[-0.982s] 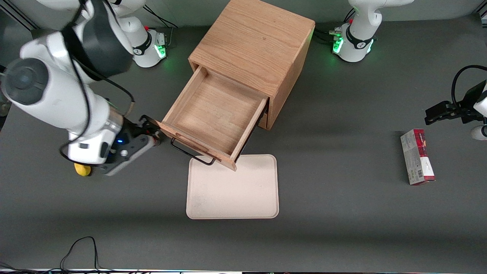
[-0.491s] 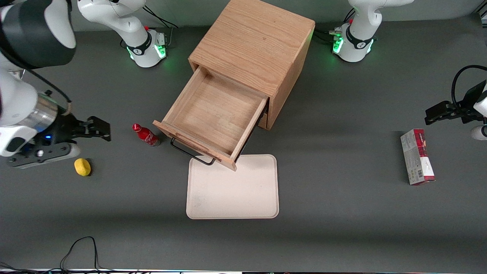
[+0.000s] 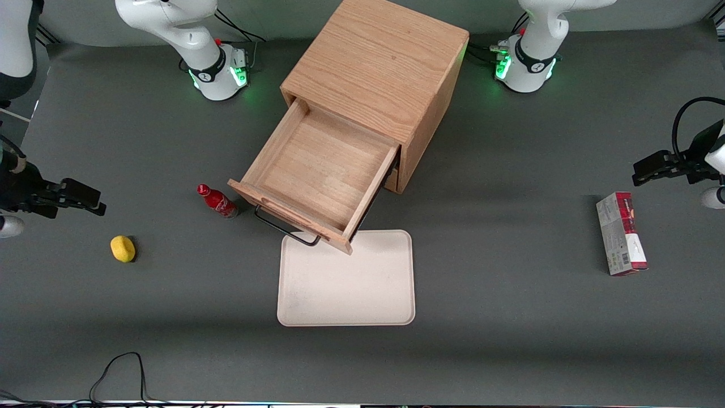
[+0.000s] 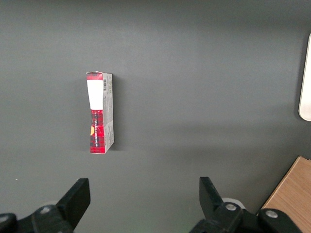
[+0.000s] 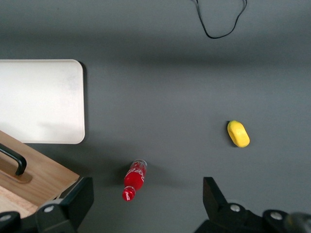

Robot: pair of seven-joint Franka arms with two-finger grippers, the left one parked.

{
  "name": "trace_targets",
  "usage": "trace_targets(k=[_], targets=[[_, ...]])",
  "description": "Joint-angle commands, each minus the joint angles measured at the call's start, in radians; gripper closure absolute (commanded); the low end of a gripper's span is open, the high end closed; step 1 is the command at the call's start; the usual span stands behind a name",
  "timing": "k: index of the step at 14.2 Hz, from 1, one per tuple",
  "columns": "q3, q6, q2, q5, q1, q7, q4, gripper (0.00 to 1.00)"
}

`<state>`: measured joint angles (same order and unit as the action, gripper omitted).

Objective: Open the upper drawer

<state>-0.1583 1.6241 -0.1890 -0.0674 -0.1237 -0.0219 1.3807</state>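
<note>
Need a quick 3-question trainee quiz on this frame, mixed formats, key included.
1. True or false: the upper drawer is pulled out of the cabinet and nothing lies inside it.
2. Multiple choice: what stands on the table closest beside the drawer's front panel? A) the yellow lemon-shaped object B) the red bottle C) the red and grey carton
3. Fill in: the end effector is open, holds nothing, and is at the ______ arm's end of the table, clear of the black handle.

Key: 1 true; 2 B; 3 right.
</note>
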Motion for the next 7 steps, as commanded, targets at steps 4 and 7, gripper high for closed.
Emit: trace_targets(k=[4,7], targets=[[0.120,0.082,0.143,0.000,0.128,0.037,0.205,0.00],[0.118,0.074,0.135,0.023,0.121,0.039,0.193,0.00]])
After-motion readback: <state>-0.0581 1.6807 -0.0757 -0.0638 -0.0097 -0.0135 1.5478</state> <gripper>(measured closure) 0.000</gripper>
